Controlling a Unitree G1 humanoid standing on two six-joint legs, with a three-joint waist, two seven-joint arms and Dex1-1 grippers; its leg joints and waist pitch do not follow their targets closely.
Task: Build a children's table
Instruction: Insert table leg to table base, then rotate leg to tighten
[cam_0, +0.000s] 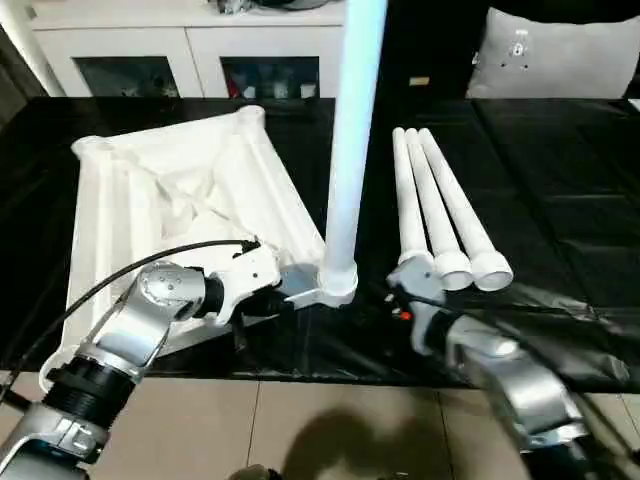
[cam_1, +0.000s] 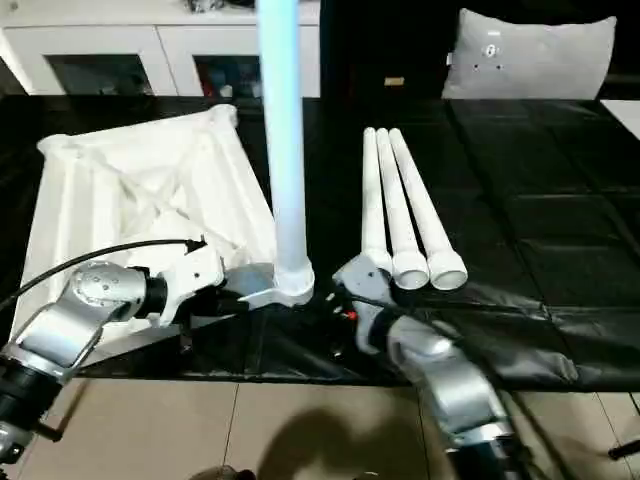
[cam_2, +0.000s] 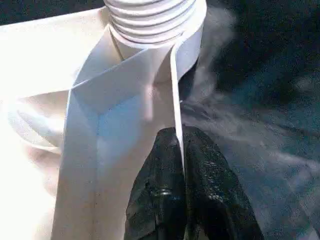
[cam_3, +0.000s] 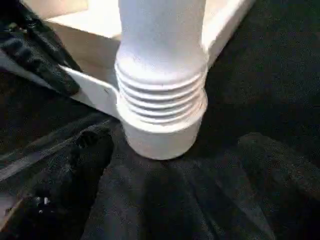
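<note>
One leg (cam_0: 352, 150) upright in the tabletop (cam_0: 180, 210) near corner socket, threads showing. Left gripper (cam_2: 179, 150) clamped on tabletop rim; right gripper (cam_3: 165, 200) spread, empty. Next, probably: right gripper screwing the upright leg in, with three spare legs (cam_0: 440, 215) alongside.

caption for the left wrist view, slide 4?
Left gripper pinching the tabletop rim beside the corner socket where a threaded leg stands.

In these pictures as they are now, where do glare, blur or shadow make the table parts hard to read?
Left eye view: the tabletop is washed out, its ribs barely readable; the upright leg looks bluish. Left wrist view: the tabletop glares bright; the black cover is hazy. Right wrist view: the leg's threads are sharp; the right end effector's near fingers blur.
</note>
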